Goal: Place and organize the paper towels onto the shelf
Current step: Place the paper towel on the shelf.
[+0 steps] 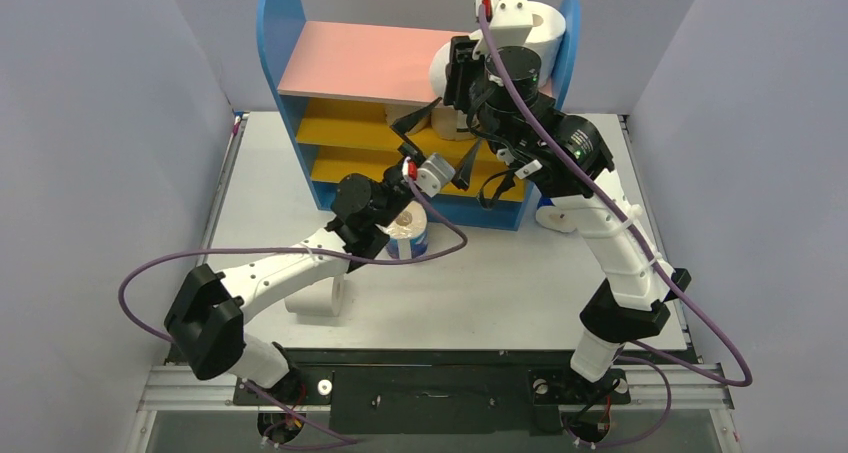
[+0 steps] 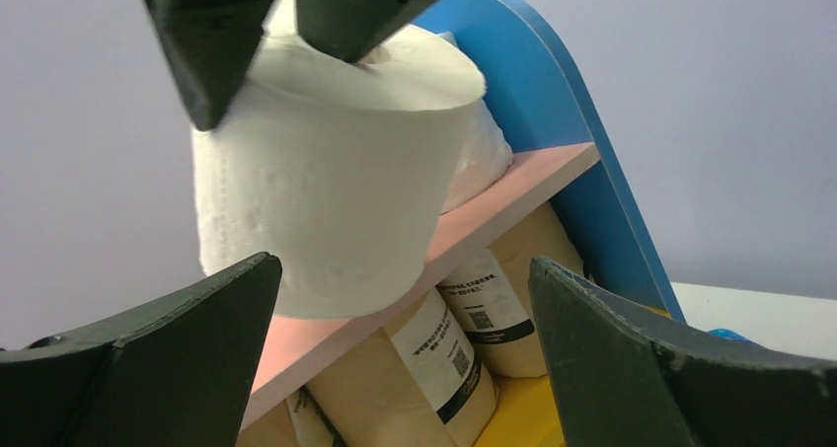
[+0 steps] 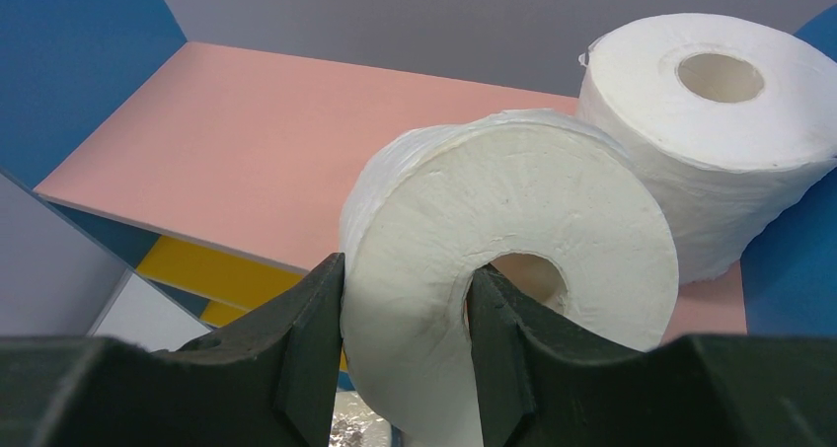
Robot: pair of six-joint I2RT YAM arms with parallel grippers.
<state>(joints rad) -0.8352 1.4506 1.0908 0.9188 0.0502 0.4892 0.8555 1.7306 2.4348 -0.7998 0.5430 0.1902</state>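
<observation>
The shelf (image 1: 280, 33) stands at the far side of the tabletop (image 1: 500, 283), and both arms reach toward it. The right arm is up at the pink top board (image 3: 296, 141). The left arm is lower, in front of the yellow boards.

The right gripper (image 3: 405, 299) is clamped on the held white roll (image 3: 513, 210). One finger goes inside the hollow core and the other presses the outer side, so the paper wall is pinched between them. This roll is at the front edge of the pink top board, near its right end, and part of it hangs over the edge. Its axis is far from upright, tipped steeply toward the front. Just behind it, a second white roll (image 3: 711, 121) stands upright against the blue side panel. I think the free place lies inward and to the left of it, so the roll should go further in before release. Otherwise it may tip off the front.

The left gripper (image 2: 405, 269) has its fingers wide apart and holds nothing, just below the held white roll.

Tan-wrapped rolls (image 2: 434, 358) are under the pink top board. On the tabletop a blue-and-white roll (image 1: 410, 231) stands below the left wrist, and another white roll (image 1: 315, 301) lies half under that forearm.

I cannot tell if the held white roll touches the board. A pale thing beside the shelf's right foot is mostly hidden behind the right arm.
</observation>
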